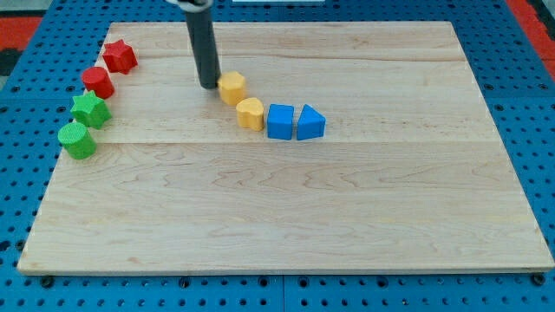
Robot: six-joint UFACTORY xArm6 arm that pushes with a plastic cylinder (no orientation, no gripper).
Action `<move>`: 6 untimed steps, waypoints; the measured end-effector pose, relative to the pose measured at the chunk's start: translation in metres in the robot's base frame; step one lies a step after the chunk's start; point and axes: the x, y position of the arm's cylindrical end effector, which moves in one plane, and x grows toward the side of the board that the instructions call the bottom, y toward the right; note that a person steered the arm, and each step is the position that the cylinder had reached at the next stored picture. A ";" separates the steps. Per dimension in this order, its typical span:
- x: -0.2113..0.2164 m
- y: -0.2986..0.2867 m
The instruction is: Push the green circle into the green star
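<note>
The green circle [77, 140] sits near the board's left edge. The green star [90, 109] lies just above and to the right of it, close by or touching; I cannot tell which. My tip [209, 85] rests on the board in the upper middle, just left of a yellow hexagon block [231, 87]. The tip is far to the right of both green blocks.
A red circle [98, 81] and a red star [120, 56] lie above the green star along the left edge. A yellow heart-like block [251, 113], a blue cube [280, 121] and a blue triangle [310, 122] form a row in the upper middle. The wooden board [286, 217] lies on a blue pegboard.
</note>
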 end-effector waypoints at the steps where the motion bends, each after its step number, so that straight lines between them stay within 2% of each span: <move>1: 0.013 -0.001; 2: 0.042 -0.076; 3: 0.146 -0.084; 4: 0.182 -0.160; 5: 0.165 -0.220; 6: 0.113 -0.196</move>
